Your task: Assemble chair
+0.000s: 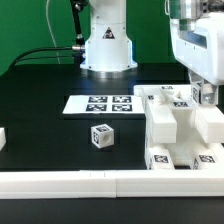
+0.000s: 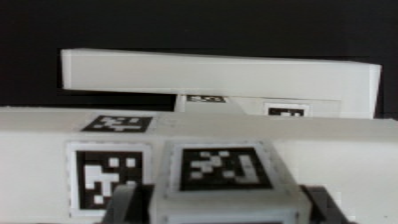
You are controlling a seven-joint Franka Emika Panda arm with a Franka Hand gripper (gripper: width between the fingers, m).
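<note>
White chair parts (image 1: pixel 180 125) against border rail (image 1: pixel 60 183), claw (image 1: pixel 203 97) above

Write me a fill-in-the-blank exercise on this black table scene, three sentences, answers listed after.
1. The small loose white cube with marker tags lies on the ____ tabletop.
2. The thin flat white marker board carries ____ square tags.
3. In the exterior view, the two-finger gripper hangs over the chunky white plastic chair parts on that view's ____ side.

Missing words: black; four; right
</note>
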